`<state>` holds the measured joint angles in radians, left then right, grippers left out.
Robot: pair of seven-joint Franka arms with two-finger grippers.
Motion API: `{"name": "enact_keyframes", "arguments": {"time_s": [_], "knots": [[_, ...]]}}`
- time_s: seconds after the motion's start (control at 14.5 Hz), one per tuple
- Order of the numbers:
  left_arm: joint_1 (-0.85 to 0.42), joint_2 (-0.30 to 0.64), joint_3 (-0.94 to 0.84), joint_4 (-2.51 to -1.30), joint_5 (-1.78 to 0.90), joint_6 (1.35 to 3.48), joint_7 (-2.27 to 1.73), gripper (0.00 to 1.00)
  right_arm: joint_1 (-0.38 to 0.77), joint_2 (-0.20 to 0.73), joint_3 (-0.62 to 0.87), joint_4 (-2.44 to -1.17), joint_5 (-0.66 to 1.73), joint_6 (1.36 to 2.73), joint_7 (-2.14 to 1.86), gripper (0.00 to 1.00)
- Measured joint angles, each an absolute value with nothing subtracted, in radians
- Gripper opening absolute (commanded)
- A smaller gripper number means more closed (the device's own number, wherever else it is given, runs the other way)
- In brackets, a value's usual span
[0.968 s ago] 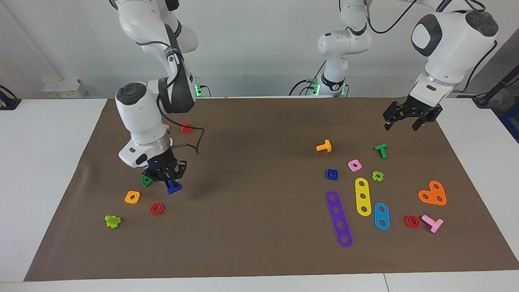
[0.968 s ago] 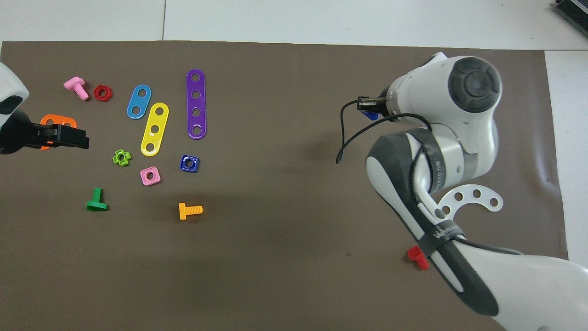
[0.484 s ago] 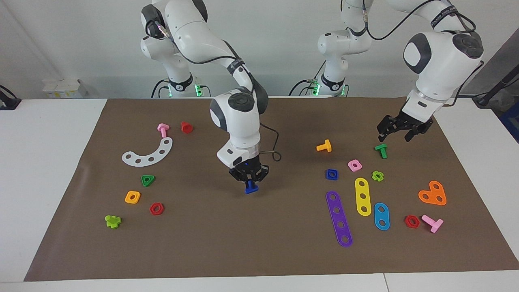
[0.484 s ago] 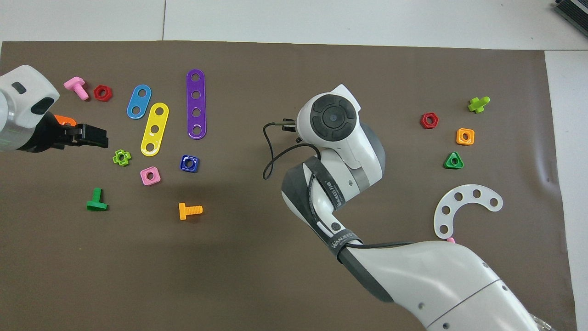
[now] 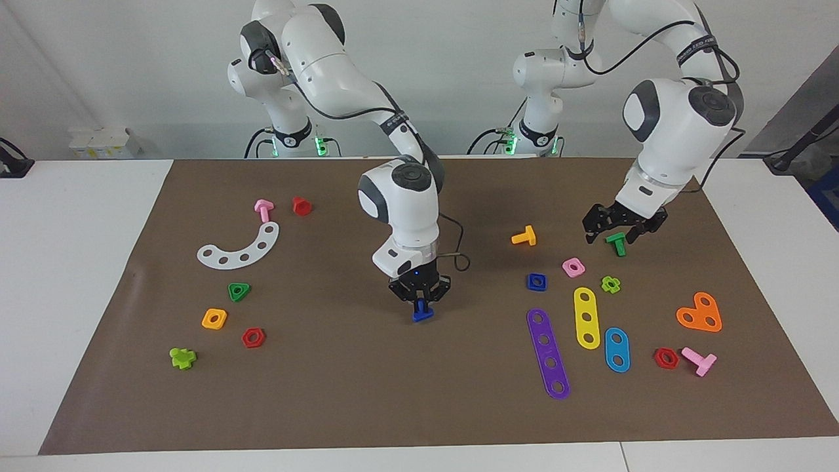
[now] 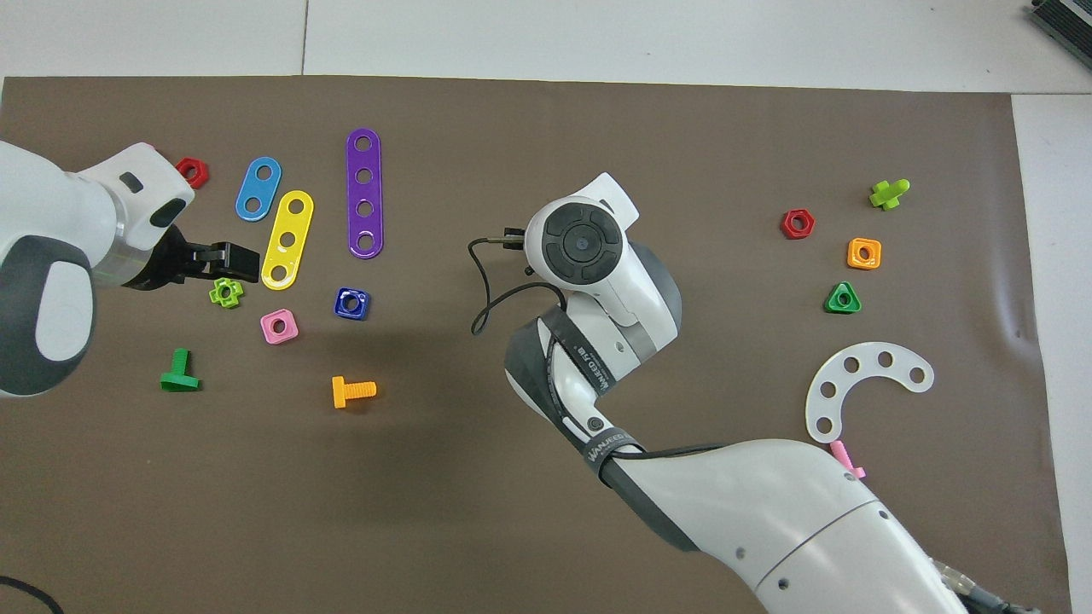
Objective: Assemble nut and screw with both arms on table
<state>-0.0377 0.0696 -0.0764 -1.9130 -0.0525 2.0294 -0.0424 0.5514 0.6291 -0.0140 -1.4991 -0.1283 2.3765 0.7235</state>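
The screw (image 5: 422, 314) is gripped by the right gripper (image 5: 419, 303); the nut (image 5: 536, 282), at its three o'clock, lies untouched, with the left gripper (image 5: 609, 233) spread wide.

Nut (image 5: 536, 282) approach: open mat at its 9 o'clock in the facing view, out to the right gripper (image 5: 420, 303) holding the screw (image 5: 422, 314) over mid-mat. Crowded elsewhere: pink nut (image 5: 573, 267) near at 2 o'clock, purple strip (image 5: 548, 354) just beside at 6, yellow strip (image 5: 586, 318) at 4, orange bolt (image 5: 524, 236) at 12. Left gripper (image 5: 613, 231), fingers spread, hangs over lime nut (image 5: 616, 244).
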Motion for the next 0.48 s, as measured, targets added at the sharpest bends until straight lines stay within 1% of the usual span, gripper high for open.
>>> {"name": "enact_keyframes", "arguments": {"time_s": [0.28,0.35,0.41,0.48], "knots": [[-0.09,0.085,-0.078,-1.981,-0.053,2.144,-0.079,0.92,0.552,0.632,-0.014,-1.548,-0.143,2.43,0.725,0.0],[-0.102,0.096,-0.078,-1.985,-0.053,2.16,-0.079,0.9,0.552,0.632,-0.015,-1.55,-0.143,2.439,0.73,0.42],[-0.117,0.11,-0.078,-1.988,-0.053,2.173,-0.079,0.89,0.552,0.632,-0.015,-1.551,-0.143,2.442,0.743,0.99],[-0.13,0.128,-0.078,-1.991,-0.053,2.188,-0.079,0.88,0.552,0.632,-0.015,-1.551,-0.143,2.442,0.754,1.0]]}}
